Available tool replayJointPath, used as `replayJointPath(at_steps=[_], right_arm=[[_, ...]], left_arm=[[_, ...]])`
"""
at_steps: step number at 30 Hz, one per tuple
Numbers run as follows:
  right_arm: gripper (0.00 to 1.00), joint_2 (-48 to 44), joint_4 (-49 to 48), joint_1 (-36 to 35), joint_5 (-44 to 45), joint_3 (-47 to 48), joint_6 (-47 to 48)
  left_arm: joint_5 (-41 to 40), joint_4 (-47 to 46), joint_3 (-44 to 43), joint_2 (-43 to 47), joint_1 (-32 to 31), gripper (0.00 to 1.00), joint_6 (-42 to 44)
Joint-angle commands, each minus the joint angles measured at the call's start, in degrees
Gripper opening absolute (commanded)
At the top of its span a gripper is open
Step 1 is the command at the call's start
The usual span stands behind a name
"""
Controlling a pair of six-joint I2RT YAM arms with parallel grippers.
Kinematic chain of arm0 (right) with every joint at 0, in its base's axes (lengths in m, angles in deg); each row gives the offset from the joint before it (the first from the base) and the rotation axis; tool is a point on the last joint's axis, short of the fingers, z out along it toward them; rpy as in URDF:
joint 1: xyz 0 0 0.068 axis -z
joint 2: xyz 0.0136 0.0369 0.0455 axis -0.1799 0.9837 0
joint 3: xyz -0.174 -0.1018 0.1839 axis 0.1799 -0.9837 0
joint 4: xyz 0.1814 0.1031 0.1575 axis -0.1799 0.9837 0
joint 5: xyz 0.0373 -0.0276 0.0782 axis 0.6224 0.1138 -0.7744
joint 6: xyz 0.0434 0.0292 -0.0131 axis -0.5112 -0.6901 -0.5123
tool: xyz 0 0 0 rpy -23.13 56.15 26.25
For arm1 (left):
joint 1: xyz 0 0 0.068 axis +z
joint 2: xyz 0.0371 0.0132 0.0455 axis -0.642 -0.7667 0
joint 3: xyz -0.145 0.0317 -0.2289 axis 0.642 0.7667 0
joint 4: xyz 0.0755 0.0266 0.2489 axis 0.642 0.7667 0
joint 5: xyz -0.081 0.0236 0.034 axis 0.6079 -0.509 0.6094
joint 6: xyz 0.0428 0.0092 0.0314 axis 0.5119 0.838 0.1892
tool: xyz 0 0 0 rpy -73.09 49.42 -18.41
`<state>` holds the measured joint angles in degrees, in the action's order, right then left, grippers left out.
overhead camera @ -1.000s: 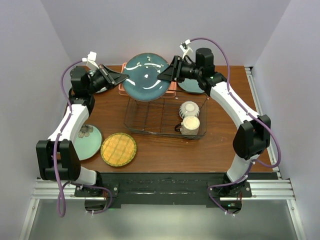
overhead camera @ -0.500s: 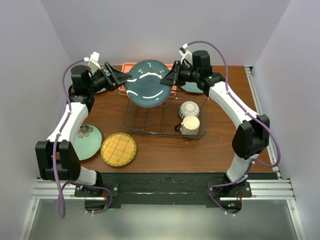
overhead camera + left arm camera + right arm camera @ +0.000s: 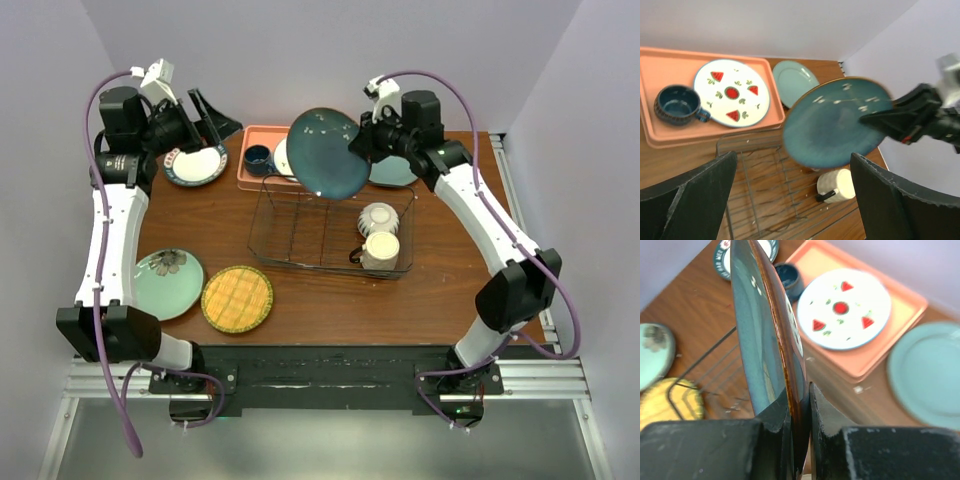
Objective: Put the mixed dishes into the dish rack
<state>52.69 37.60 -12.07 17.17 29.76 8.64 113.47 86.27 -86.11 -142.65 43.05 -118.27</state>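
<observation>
Right gripper (image 3: 799, 402) clamps the rim of the teal plate (image 3: 328, 152) above the rack (image 3: 300, 240). Left gripper (image 3: 208, 117) is spread, well apart.

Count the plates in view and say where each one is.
6: teal plate in the right gripper; fruit plate on the pink tray; grey-green plate right of the tray; green-rimmed plate far left; flowered plate and yellow plate near left.
</observation>
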Motion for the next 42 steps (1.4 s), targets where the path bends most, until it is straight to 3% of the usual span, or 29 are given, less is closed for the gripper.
replayJointPath(at_steps=[1,5,17,31,42], right_arm=[[0.0,-7.5,-8.7,-0.9,1.4,6.3,14.1],[0.0,-11.3,-12.8,-3.8,4.7,1.9,26.3],[0.0,-10.0,-12.9,-9.9,6.4,-1.7,48.0],[0.0,-7.8,-12.1,-13.4,9.8,-7.3,50.7],[0.0,-6.2,-19.0,-14.7,13.0,-12.1,51.1]], left_arm=[[2.5,4.1,-1.8,-1.8,0.8,1.0,1.9],[3.4,4.3,-4.5,-3.8,0.8,1.0,2.2],[3.1,4.9,-7.4,-5.9,0.8,1.0,3.5],[2.4,3.3,-4.2,-5.5,0.8,1.0,3.0],[2.8,2.3,-2.7,-5.5,0.8,1.0,2.6]])
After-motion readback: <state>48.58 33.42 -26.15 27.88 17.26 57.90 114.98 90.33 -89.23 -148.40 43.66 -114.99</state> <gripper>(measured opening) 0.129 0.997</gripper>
